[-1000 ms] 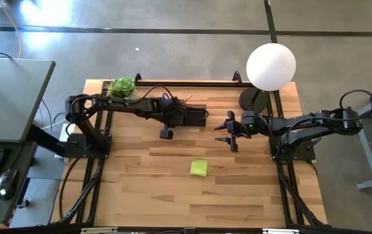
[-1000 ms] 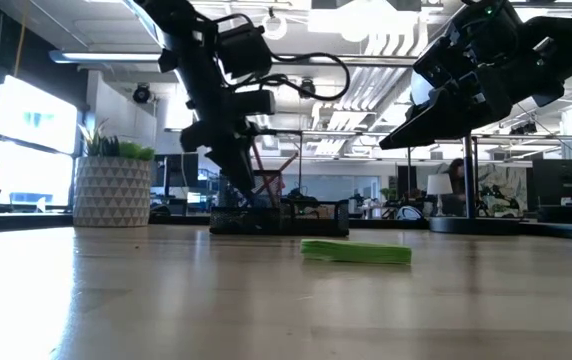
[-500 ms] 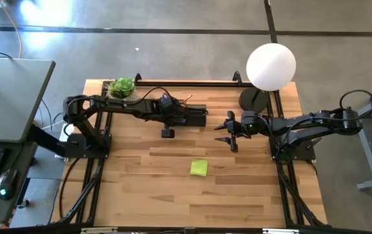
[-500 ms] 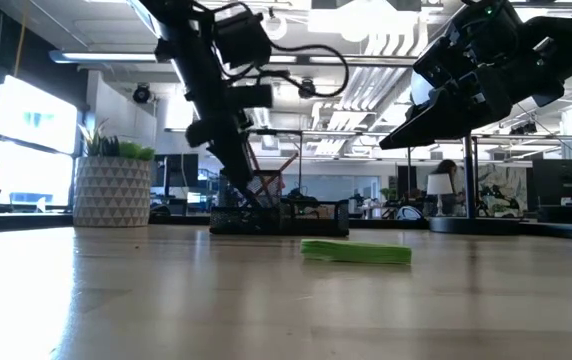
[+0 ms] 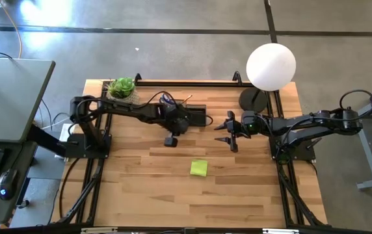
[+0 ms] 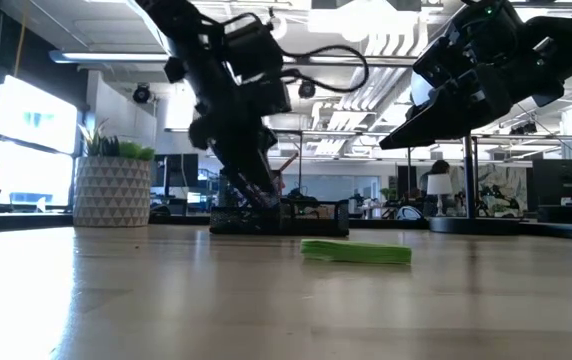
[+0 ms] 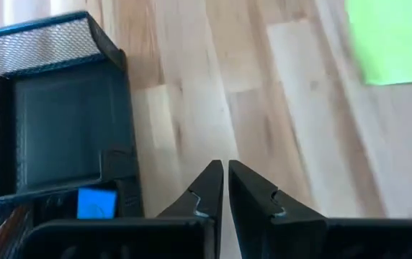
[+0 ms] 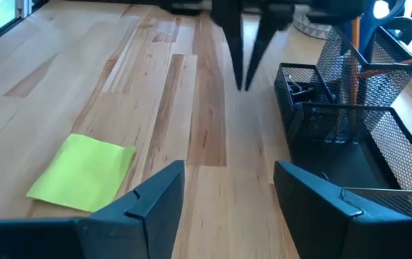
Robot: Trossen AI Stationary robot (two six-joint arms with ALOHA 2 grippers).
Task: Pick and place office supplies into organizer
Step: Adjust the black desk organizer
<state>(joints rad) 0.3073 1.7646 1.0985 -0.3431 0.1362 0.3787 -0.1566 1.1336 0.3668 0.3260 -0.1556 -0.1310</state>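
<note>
The yellow-green sticky note pad (image 5: pixel 199 168) lies flat on the wooden table and shows in the right wrist view (image 8: pixel 83 173) and the low view (image 6: pixel 356 252). The black mesh organizer (image 5: pixel 194 116) stands toward the far edge. It holds blue-handled scissors (image 8: pixel 379 13), an orange pencil (image 8: pixel 354 43) and a small blue piece (image 7: pixel 94 203). My left gripper (image 5: pixel 172 140) hangs shut and empty just in front of the organizer, pointing slantwise down (image 7: pixel 225 173). My right gripper (image 5: pixel 228 133) waits open to the organizer's right (image 8: pixel 227 187).
A white globe lamp (image 5: pixel 270 65) with a round black base (image 5: pixel 254 99) stands at the far right. A potted green plant (image 5: pixel 122 86) sits at the far left corner. Bare wood lies around the sticky pad.
My left gripper has moved away from the organizer, toward the table's near edge and a little to the right, closer to the sticky note pad. The right arm has kept still.
</note>
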